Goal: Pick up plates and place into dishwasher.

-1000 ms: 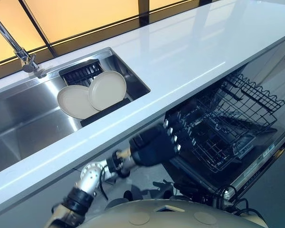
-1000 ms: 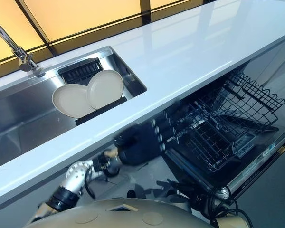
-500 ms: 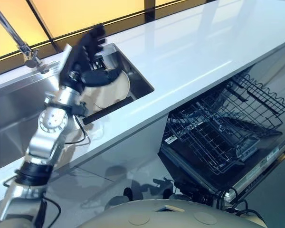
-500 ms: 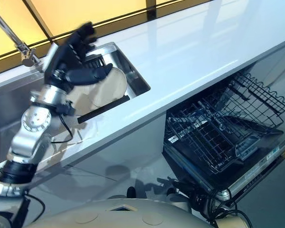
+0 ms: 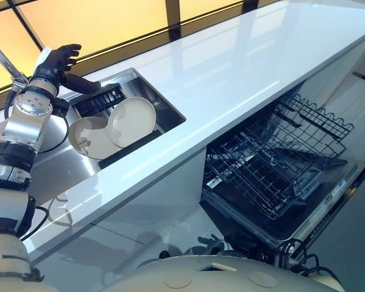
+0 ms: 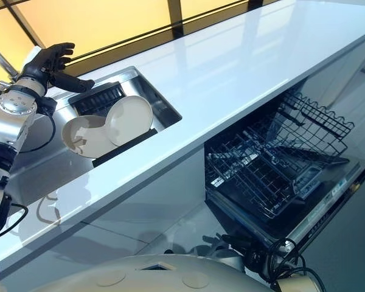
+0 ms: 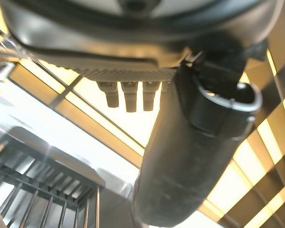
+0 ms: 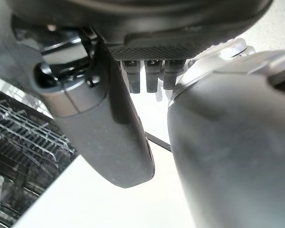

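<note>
Spread and empty, the left hand (image 5: 59, 59) hovers over the sink (image 5: 168, 107), ready for 2 plates (image 5: 131, 120) propped upright in a rack (image 5: 101, 98); the dishwasher basket (image 5: 274, 164) stands pulled out for loading.

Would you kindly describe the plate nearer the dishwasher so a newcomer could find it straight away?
Find the steel sink set in the white countertop. Two cream plates lean in its black rack; this plate is the right one, overlapping its neighbour.

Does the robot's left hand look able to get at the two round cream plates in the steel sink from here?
Probably yes: the left hand hovers open above the steel sink's back edge, with nothing between it and the two round cream plates leaning on the black rack below.
</note>
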{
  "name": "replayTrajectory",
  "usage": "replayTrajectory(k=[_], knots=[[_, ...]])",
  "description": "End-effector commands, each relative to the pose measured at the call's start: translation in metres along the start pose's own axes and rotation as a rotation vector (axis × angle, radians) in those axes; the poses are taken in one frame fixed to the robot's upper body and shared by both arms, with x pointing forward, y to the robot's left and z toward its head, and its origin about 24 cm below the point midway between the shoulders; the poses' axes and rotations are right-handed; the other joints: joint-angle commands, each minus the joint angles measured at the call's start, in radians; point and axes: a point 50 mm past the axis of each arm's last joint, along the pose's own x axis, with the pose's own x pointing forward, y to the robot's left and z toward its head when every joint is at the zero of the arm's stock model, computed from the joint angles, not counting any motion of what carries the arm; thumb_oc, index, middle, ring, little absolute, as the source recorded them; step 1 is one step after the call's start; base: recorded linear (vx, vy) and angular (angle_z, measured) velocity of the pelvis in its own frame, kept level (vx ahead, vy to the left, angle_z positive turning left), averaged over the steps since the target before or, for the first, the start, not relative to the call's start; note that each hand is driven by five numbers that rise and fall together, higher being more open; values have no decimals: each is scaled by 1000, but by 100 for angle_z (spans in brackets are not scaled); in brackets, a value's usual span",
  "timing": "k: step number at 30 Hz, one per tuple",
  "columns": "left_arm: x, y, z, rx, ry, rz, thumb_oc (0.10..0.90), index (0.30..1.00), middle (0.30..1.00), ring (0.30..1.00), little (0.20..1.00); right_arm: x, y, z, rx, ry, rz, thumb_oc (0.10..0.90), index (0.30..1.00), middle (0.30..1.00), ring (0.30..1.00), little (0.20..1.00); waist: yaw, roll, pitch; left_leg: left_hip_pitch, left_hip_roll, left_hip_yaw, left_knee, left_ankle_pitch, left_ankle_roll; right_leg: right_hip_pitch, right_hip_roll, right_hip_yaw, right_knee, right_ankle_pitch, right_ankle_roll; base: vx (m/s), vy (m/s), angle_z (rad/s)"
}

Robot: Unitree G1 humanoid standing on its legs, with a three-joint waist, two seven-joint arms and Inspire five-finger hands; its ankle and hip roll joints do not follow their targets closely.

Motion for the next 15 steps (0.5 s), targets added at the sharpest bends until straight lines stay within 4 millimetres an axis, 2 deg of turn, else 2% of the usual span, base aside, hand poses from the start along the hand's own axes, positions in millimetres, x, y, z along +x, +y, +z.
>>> replayTrajectory(k=[1,15], knots=[[8,66,68,11,-152,221,800,900,900,900,900,-9,-27,-7,-7,57,-63,800,900,900,900,900,-22,37,-13,15,-97,74,19,-111,88,-66,50,25,108,-58,42,57,72,-7],[16,61,49,63,46,145,800,900,900,900,900,-13,-36,-11,-34,46,-70,800,900,900,900,900,-71,17,23,-5,-116,116,25,-125,109,-118,34,80,125,-32,77,42,72,-11]])
